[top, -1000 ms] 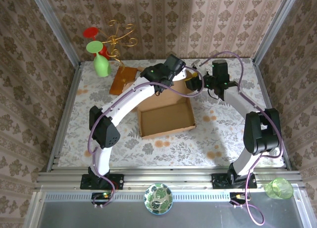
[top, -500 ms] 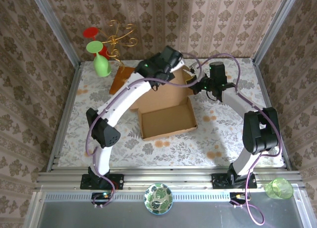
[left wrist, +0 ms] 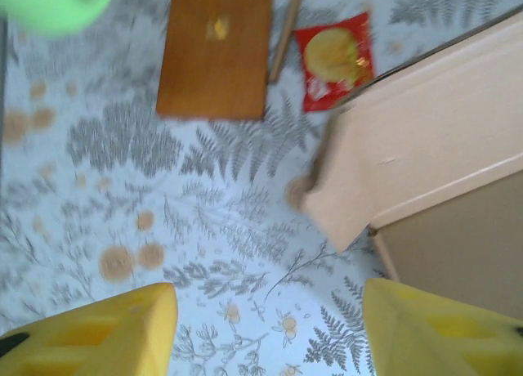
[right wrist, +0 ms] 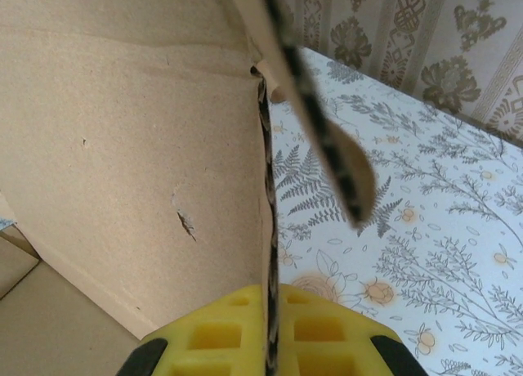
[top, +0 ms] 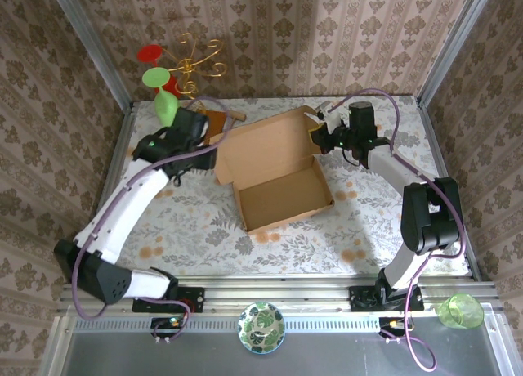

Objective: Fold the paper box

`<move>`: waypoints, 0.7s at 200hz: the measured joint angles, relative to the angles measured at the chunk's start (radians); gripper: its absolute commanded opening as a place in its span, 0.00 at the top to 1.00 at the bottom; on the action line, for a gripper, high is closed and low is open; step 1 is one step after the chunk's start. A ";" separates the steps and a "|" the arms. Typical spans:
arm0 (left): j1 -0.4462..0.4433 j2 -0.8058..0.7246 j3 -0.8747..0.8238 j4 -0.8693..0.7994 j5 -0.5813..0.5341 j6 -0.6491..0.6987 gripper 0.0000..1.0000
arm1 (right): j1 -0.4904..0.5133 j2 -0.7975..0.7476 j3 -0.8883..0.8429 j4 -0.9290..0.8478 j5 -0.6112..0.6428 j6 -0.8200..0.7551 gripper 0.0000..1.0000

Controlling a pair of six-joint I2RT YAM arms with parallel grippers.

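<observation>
Right jaws clamp paper box (right wrist: 122,147), tips cropped.

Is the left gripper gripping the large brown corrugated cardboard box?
No, the left gripper hangs open above the tablecloth, apart from the cardboard box.

Our top external camera sits above and behind the arm bases and looks down and forward over the whole table (top: 368,221), far enough to take in both arms and the papered walls (top: 327,33). Our left wrist camera looks almost straight down from well above the table, with the yellow fingers (left wrist: 122,327) of the left tool (left wrist: 265,327) wide apart at the bottom corners. With the top view it shares the wooden board (left wrist: 216,49) and the left side of the paper box (left wrist: 433,147). Our right wrist camera sits close against the box, looking along a cardboard edge that runs between the pads (right wrist: 212,335) of the right tool (right wrist: 265,335) toward the wall. It shares the box's far right corner with the top view.
</observation>
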State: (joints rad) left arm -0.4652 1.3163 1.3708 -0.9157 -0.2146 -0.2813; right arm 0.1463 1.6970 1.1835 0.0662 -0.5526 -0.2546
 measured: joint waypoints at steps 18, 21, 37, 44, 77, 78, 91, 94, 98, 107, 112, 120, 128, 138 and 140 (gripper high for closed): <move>0.060 -0.041 -0.108 0.041 0.068 -0.054 0.37 | -0.001 0.000 -0.013 0.018 0.003 0.008 1.00; 0.064 -0.042 -0.118 0.046 0.078 -0.061 0.37 | -0.001 0.000 -0.016 0.021 0.004 0.012 1.00; 0.079 -0.036 -0.155 0.079 0.121 -0.082 0.35 | -0.005 0.000 -0.027 0.033 0.006 0.022 1.00; 0.081 -0.031 -0.166 0.095 0.134 -0.085 0.35 | -0.006 0.000 -0.031 0.037 0.007 0.024 1.00; 0.092 0.006 -0.194 0.196 0.179 -0.085 0.31 | -0.009 0.000 -0.034 0.044 0.007 0.027 1.00; 0.092 0.007 -0.194 0.198 0.179 -0.085 0.31 | -0.009 0.000 -0.034 0.044 0.007 0.027 1.00; 0.094 0.030 -0.195 0.239 0.190 -0.084 0.31 | -0.009 0.000 -0.034 0.044 0.007 0.030 1.00; 0.094 0.034 -0.195 0.247 0.190 -0.084 0.31 | -0.009 0.000 -0.034 0.044 0.007 0.029 1.00; 0.094 0.042 -0.195 0.258 0.193 -0.083 0.31 | -0.009 0.000 -0.034 0.044 0.007 0.030 1.00; 0.094 0.062 -0.195 0.278 0.196 -0.081 0.31 | -0.009 0.000 -0.034 0.044 0.007 0.031 1.00; 0.094 0.074 -0.195 0.289 0.198 -0.081 0.31 | -0.009 0.000 -0.034 0.044 0.007 0.031 1.00; 0.094 0.095 -0.195 0.302 0.204 -0.081 0.32 | -0.009 0.000 -0.034 0.044 0.007 0.031 1.00; 0.094 0.113 -0.195 0.315 0.209 -0.081 0.33 | -0.009 0.000 -0.034 0.044 0.008 0.031 1.00; 0.094 0.135 -0.195 0.333 0.220 -0.081 0.35 | -0.009 0.000 -0.034 0.044 0.008 0.031 1.00; 0.094 0.138 -0.195 0.334 0.220 -0.081 0.36 | -0.009 0.000 -0.034 0.044 0.009 0.031 1.00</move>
State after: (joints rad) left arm -0.3710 1.4544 1.1763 -0.5816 0.0055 -0.3622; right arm 0.1371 1.6974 1.1496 0.1104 -0.5434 -0.2237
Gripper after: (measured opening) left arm 0.664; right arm 0.064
